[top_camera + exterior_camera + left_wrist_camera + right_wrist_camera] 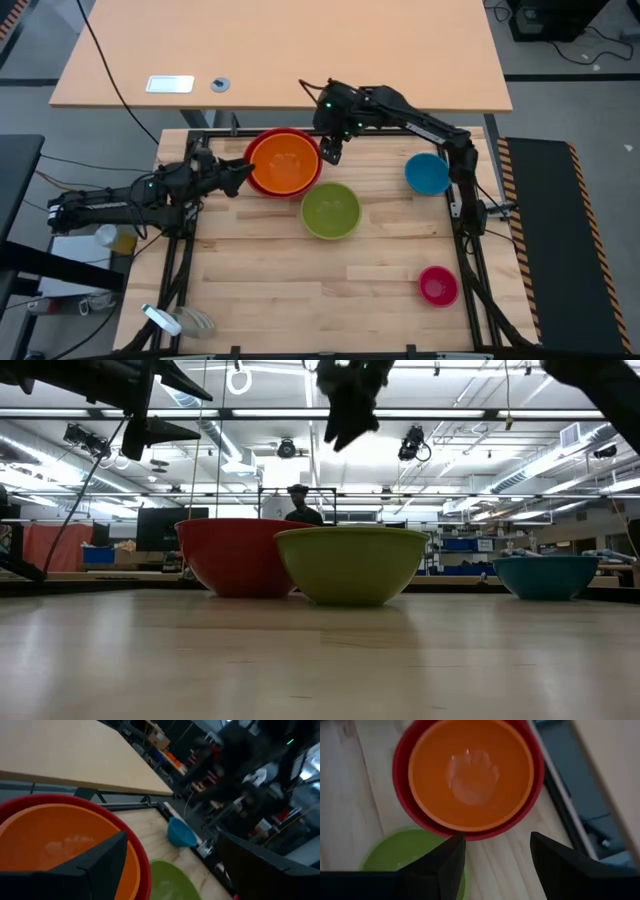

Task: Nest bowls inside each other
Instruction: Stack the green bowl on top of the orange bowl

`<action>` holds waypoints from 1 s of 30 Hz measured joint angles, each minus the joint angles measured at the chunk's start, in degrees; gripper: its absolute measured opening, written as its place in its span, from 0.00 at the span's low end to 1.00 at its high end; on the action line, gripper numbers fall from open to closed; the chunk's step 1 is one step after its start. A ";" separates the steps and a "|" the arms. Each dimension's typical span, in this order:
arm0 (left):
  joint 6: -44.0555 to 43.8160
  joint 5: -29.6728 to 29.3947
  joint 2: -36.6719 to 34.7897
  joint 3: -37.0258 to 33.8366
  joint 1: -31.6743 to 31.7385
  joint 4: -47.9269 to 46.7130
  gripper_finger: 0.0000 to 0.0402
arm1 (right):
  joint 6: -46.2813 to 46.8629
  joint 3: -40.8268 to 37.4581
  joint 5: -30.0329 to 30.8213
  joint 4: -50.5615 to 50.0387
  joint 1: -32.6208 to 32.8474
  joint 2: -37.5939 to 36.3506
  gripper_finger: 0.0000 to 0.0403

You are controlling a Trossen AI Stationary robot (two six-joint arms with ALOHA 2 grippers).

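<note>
1. Hovering above the table, the right gripper (331, 153) has its two fingers spread with nothing between them; it stands just beside the rim of the red bowl (262, 184), on the side toward the blue bowl.
2. The left gripper (236, 176) is on the opposite side of that same bowl, its fingers also spread and empty, close to the rim.
3. A risk, in my judgement: both grippers are near one bowl, so if they go for it together the fingers can knock each other or push the stack away.
4. Another risk: the lime green bowl (331, 211) lies just below the right gripper's fingers, very near the red bowl. A grasp on its thin rim can slip, or the bowl can tip when it is lifted over the red rim.
5. The red bowl holds the orange bowl (285, 161), which sits well inside it.
6. The lime green bowl is empty.
7. The blue bowl (427, 173) stands well apart from the right gripper, and nothing shows inside it.
8. The pink bowl (438, 286) is the farthest from both grippers, and also looks empty.
</note>
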 joint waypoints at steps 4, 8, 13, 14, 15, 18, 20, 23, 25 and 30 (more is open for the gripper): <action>0.82 0.13 0.66 0.00 0.00 -0.17 0.78 | -0.19 -4.38 4.85 4.76 2.79 -4.84 0.57; 0.86 0.13 1.08 0.00 0.00 -0.14 0.78 | 1.31 -18.37 6.87 15.39 5.36 -13.57 0.57; 0.69 0.13 1.33 0.00 0.00 -0.04 0.78 | 6.20 -41.71 5.47 31.40 6.51 -24.49 0.57; 0.57 0.13 1.33 0.00 0.00 -0.04 0.78 | 7.59 -45.61 5.30 33.66 6.50 -26.21 0.56; 0.53 0.13 1.29 0.00 0.00 0.02 0.78 | 9.10 -49.42 5.32 35.43 6.38 -27.72 0.56; 0.14 0.13 1.33 0.00 0.00 -0.01 0.78 | 13.25 -58.55 5.31 38.46 5.61 -30.36 0.55; 0.14 0.13 1.33 0.00 0.00 0.00 0.78 | 15.04 -63.28 5.28 39.31 4.93 -30.69 0.53; 0.05 0.11 1.63 0.00 0.00 0.03 0.78 | 16.62 -67.35 3.42 39.41 3.78 -28.90 0.50; -0.12 0.11 1.98 0.00 0.00 -0.05 0.78 | 17.27 -68.67 0.02 39.22 3.11 -26.11 0.49; -1.59 0.11 4.15 0.01 -0.01 -0.06 0.78 | 17.98 -67.72 -5.46 39.67 2.30 -19.85 0.47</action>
